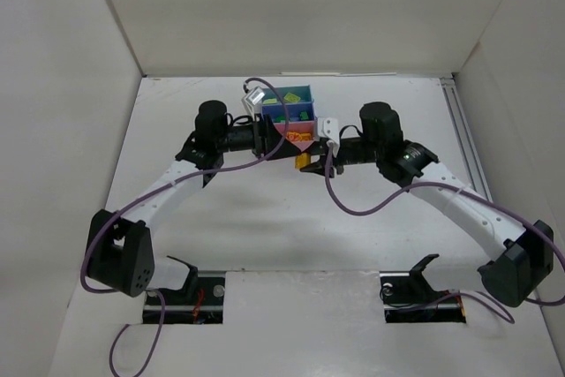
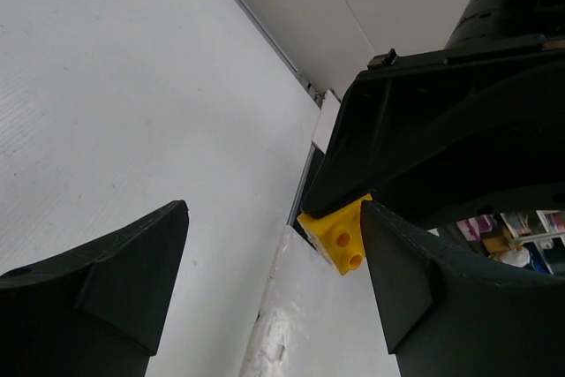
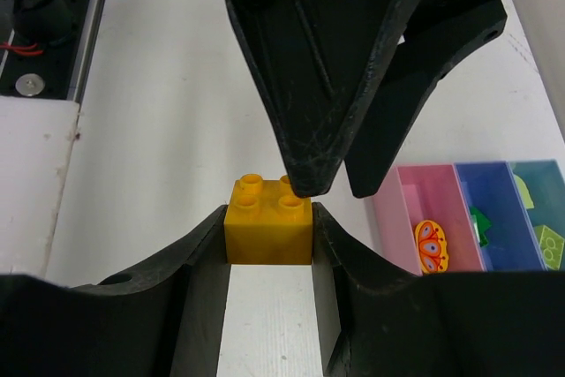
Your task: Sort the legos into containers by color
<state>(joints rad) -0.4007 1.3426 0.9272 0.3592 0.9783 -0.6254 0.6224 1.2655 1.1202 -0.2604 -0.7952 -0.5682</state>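
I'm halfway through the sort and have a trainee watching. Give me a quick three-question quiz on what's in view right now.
1. True or false: the right gripper is shut on the yellow brick.
2. Which colour of tray holds the orange piece? A teal, B blue, C pink.
3. Fill in the missing word: the jaws of the left gripper stand ____.

Key
1. True. In the right wrist view, its fingers press on both sides of the brick.
2. C, the pink tray.
3. Open. The left wrist view shows a wide gap between its fingers.
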